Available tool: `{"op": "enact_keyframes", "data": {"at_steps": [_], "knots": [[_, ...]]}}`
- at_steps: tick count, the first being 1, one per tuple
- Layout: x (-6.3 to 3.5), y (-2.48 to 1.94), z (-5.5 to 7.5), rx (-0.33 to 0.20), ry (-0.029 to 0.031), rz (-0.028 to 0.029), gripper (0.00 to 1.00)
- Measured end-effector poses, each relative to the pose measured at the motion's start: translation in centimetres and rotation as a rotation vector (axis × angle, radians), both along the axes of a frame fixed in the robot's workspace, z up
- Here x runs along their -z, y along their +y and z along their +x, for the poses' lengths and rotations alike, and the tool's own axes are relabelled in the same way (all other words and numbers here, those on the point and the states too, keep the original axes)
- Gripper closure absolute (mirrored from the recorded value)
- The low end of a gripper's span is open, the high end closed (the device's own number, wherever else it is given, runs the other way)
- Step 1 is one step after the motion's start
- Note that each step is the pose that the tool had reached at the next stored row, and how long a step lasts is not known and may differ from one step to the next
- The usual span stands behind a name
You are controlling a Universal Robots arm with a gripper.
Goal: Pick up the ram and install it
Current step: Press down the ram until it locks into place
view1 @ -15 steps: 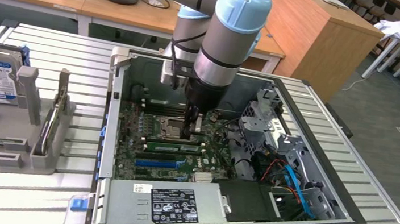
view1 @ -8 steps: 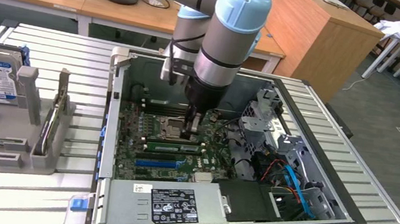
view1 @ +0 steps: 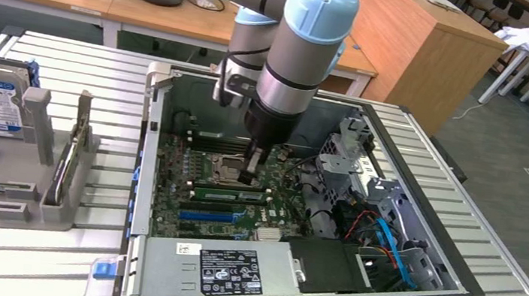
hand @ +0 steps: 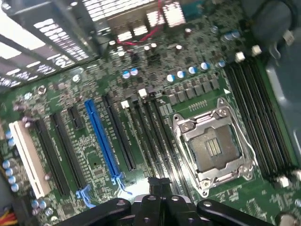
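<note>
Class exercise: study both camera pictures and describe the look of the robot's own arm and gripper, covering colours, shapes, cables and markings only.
The arm is built of thick silver-grey metal tubes joined by rounded pale blue plastic caps, with black bands at the joints. A thin black cable runs down beside the wrist. Below it a black cylindrical block narrows to the slim dark gripper. In the wrist view the gripper shows black metal links with round rivets. No markings are legible.

Green motherboard (hand: 197,89); blue slot (hand: 104,141); white slot (hand: 28,157).

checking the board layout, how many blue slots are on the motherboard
1. The long blue slot lies on the motherboard among black slots, between the white slot and the CPU socket. Others may be hidden under the arm.
</note>
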State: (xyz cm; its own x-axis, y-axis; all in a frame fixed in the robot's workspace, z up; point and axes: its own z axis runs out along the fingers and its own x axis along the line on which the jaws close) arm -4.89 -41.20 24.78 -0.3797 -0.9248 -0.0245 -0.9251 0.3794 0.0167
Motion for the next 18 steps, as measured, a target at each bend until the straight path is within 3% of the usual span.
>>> {"op": "enact_keyframes", "data": {"at_steps": [18], "knots": [[0.0, 0.0, 0.0, 0.328, 0.0, 0.0001, 0.9]]}}
